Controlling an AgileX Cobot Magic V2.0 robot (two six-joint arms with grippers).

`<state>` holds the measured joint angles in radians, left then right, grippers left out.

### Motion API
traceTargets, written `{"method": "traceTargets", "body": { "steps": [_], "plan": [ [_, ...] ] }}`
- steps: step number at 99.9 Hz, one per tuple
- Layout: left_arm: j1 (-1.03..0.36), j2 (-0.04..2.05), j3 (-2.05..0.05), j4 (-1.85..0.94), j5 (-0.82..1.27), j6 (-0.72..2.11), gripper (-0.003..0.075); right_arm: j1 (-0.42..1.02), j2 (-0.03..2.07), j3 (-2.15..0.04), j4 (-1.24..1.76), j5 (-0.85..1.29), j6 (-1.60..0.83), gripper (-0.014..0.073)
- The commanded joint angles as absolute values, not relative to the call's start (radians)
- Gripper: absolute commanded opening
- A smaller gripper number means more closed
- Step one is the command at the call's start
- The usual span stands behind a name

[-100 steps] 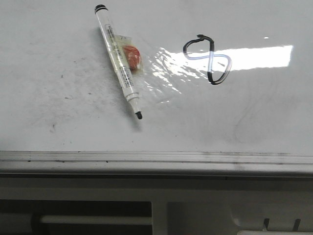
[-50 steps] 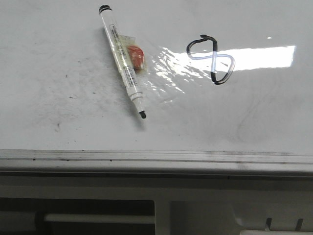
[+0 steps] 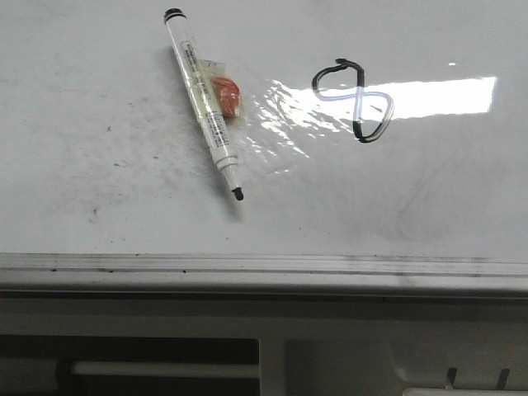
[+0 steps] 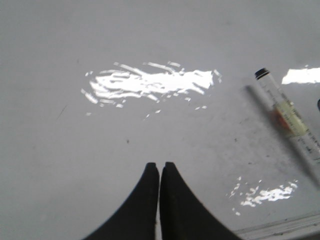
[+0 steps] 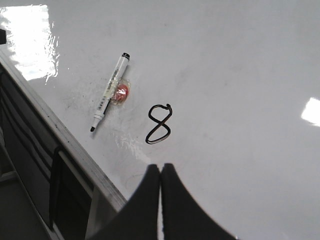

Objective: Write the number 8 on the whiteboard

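Observation:
A black marker-drawn number 8 lies almost sideways on the glossy whiteboard; it also shows in the right wrist view as the number 8. A white marker pen with its black tip uncapped lies loose on the board beside a small orange piece; the pen is apart from both grippers. My right gripper hovers shut and empty near the figure. My left gripper is shut and empty over bare board, with the pen off to one side.
The board's silver aluminium edge strip runs along the front, with white furniture below it. A bright glare patch crosses the board by the figure. Faint grey smudges mark the surface.
The front view wobbles by a few pixels between frames; pen and figure keep their places on the board. Neither gripper appears in the earlier frames.

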<state>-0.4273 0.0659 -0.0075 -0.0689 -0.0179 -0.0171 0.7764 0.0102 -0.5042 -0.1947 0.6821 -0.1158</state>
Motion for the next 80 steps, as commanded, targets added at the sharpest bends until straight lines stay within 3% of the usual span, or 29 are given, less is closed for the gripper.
{"method": "traceTargets", "body": {
  "steps": [1,16,17,20,80],
  "plan": [
    [-0.38,0.041,0.032,-0.039,0.042,-0.076,-0.002,0.77,0.025,-0.524,-0.212,0.606,-0.116,-0.0064],
    [-0.329,-0.028,0.032,-0.033,0.263,-0.076,-0.002,0.77,0.025,-0.524,-0.212,0.606,-0.116,-0.0063],
    [-0.327,-0.034,0.032,-0.033,0.272,-0.076,-0.002,0.709,0.025,-0.524,-0.212,0.606,-0.116,-0.0063],
    [-0.321,-0.035,0.032,-0.033,0.298,-0.076,-0.002,0.709,0.025,-0.524,-0.212,0.606,-0.116,-0.0064],
    [-0.315,-0.03,0.032,-0.038,0.292,-0.079,-0.002,0.709,0.025,-0.524,-0.212,0.606,-0.116,-0.0064]
  ]
}}
